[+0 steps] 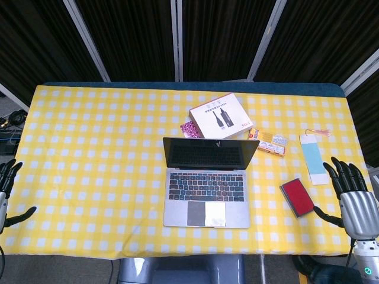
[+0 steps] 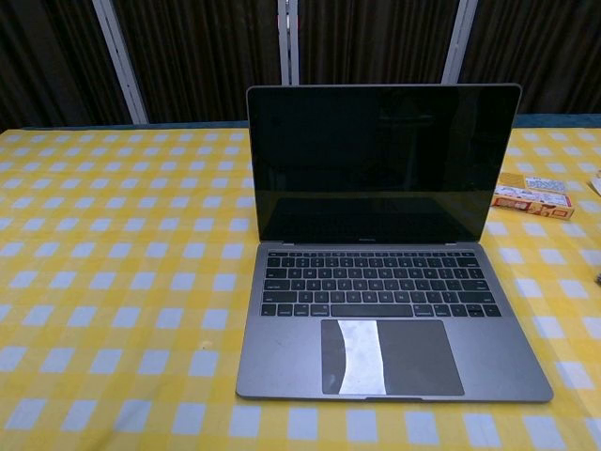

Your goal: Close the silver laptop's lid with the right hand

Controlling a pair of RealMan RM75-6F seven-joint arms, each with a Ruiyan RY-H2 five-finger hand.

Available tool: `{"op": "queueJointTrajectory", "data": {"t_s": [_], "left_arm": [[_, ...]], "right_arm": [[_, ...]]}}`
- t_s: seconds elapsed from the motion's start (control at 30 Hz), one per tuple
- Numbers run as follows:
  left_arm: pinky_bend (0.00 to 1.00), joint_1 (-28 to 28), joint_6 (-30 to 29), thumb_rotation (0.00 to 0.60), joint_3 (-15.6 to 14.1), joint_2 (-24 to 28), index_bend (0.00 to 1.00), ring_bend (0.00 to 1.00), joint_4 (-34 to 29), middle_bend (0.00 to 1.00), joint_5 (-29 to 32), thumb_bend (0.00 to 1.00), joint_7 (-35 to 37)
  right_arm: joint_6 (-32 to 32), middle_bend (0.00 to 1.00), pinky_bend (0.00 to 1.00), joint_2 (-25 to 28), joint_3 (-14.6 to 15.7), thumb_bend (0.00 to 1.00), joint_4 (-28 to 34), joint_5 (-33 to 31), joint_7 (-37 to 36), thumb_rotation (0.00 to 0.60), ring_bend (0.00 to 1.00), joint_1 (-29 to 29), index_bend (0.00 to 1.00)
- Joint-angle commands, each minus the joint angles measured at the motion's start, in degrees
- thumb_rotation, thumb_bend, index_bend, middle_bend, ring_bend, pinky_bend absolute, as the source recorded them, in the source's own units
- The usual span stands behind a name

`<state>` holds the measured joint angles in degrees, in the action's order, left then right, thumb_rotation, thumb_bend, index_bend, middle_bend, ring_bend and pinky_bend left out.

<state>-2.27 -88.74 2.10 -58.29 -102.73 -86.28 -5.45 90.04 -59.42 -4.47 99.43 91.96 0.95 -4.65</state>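
The silver laptop (image 1: 206,188) (image 2: 385,282) stands open in the middle of the yellow checked table, its dark screen upright and facing me. In the head view my right hand (image 1: 353,200) hovers at the table's right edge, fingers spread, holding nothing, well to the right of the laptop. My left hand (image 1: 8,192) sits at the far left edge, fingers apart and empty. The chest view shows neither hand.
Behind the laptop lie a white box (image 1: 220,116) and a small pink item (image 1: 189,129). An orange packet (image 1: 268,141) (image 2: 532,195), a pale blue bookmark (image 1: 312,157) and a red case (image 1: 296,197) lie between the laptop and my right hand.
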Motion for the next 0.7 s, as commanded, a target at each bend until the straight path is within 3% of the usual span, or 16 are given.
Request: {"op": "queueJointTrajectory", "data": {"t_s": [0.03, 0.43, 0.5, 0.67, 0.7], "left_arm": [[0.00, 0.1, -0.1, 0.600, -0.1, 0.1, 0.00, 0.00, -0.1, 0.00, -0.2, 0.00, 0.2], [0.00, 0.2, -0.1, 0.600, -0.1, 0.1, 0.00, 0.00, -0.1, 0.00, -0.3, 0.00, -0.2], [0.00, 0.1, 0.0, 0.600, 0.1, 0.0, 0.00, 0.00, -0.1, 0.00, 0.2, 0.00, -0.4], [0.00, -0.1, 0.2, 0.600, 0.6, -0.2, 0.00, 0.00, -0.4, 0.00, 1.1, 0.00, -0.9], [0.00, -0.2, 0.3, 0.600, 0.7, -0.2, 0.00, 0.00, -0.4, 0.00, 1.1, 0.00, -1.1]], "right_arm": [[-0.1, 0.00, 0.00, 0.1, 0.1, 0.00, 0.1, 0.1, 0.1, 0.600, 0.00, 0.0, 0.00], [-2.9, 0.00, 0.00, 0.5, 0.5, 0.02, 0.3, -0.3, -0.6, 0.600, 0.00, -1.1, 0.00], [-4.4, 0.00, 0.00, 0.8, -0.2, 0.14, 0.5, -0.9, -0.5, 0.600, 0.00, -2.2, 0.00], [-10.2, 0.00, 0.00, 2.9, -3.4, 0.77, 1.8, -3.2, -0.6, 0.600, 0.00, -7.2, 0.00], [-11.5, 0.00, 0.00, 3.4, -4.2, 0.84, 2.1, -3.9, 0.0, 0.600, 0.00, -8.3, 0.00]]}}
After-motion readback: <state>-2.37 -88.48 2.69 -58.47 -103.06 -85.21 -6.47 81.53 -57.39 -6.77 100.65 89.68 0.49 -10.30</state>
